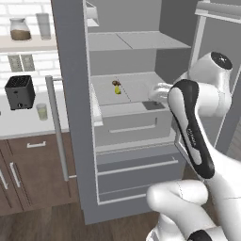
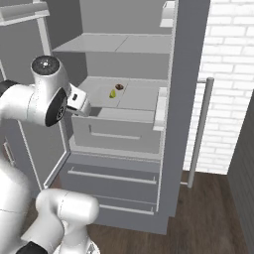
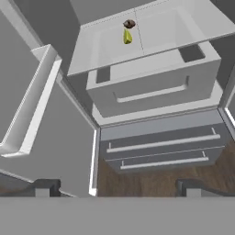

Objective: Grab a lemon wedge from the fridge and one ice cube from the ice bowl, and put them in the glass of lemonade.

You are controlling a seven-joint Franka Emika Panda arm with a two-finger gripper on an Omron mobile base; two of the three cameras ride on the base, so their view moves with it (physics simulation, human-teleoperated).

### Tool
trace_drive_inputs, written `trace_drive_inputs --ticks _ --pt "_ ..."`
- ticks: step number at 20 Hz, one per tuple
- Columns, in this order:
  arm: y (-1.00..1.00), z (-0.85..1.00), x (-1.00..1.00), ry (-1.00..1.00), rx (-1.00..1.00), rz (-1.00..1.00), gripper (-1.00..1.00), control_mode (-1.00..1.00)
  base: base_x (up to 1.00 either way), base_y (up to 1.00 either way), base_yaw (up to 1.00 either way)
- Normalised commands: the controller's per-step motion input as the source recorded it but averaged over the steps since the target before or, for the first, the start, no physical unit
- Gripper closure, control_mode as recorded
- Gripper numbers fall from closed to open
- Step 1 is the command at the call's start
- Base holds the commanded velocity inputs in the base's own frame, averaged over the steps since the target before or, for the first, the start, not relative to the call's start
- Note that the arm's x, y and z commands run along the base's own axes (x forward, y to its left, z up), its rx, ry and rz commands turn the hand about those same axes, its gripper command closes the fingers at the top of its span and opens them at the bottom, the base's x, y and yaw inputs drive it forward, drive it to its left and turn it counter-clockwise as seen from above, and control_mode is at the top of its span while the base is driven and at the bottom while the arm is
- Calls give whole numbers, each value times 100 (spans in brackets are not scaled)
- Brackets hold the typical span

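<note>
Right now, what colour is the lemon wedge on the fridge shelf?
Yellow-green; the lemon wedge shows best in the hand view.

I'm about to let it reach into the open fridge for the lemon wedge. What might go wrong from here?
1. A small dark brown item sits right behind the wedge on the shelf; the open claw might nudge or grab it instead.
2. The wedge is tiny and lies deep on the shelf, so the fingers may push it further back.
3. The arm sits close to the fridge interior and the drawer below; reaching in could clip them.
</note>
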Motion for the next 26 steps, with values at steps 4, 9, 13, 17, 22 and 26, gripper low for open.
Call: trace_drive_inputs --ticks 4,9,13,17,22,26 --pt "-14 8 -11 9 -9 -26 -100 -100 0 0 0" --pt "-28 2 -53 0 -5 -8 -100 -100 0 0 0" --pt "-11 1 -32 0 -7 -1 -100 -100 0 0 0" --pt "-4 0 -34 0 0 0 -100 -100 0 0 0" --pt "0 -2 2 0 0 0 -100 -100 0 0 0" --pt "0 -5 14 -1 0 0 -100 -100 0 0 0"
